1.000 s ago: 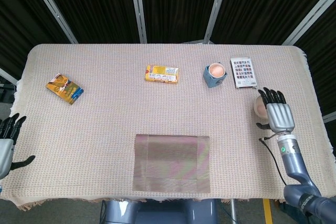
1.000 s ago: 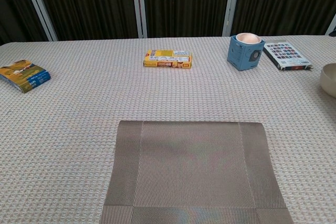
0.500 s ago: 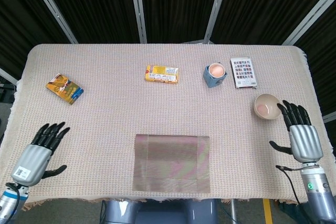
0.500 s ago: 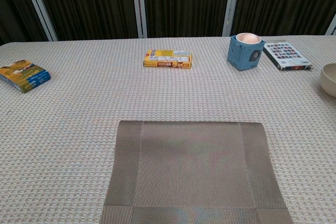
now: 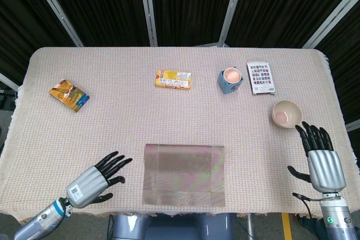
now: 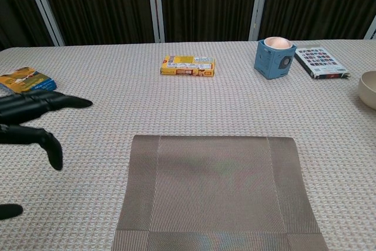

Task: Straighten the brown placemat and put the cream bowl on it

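1. One brown placemat (image 5: pixel 184 175) is laid at the near middle edge of the table (image 5: pixel 140 116); its long axis runs left to right, its edges nearly square with the table edge.
2. One cream bowl (image 5: pixel 286 114) is stood upright on the table's right side, well apart from the placemat and beyond its right end.
3. One right hand (image 5: pixel 322 158) is placed just near of the bowl, fingers spread and holding nothing; the bowl lies straight ahead of its fingertips. It is judged the nearer hand for the bowl.
4. One left hand (image 5: pixel 95 179) is placed beside the placemat's left short edge, fingers spread, empty, pointed toward the mat; it is judged the nearer hand for straightening.
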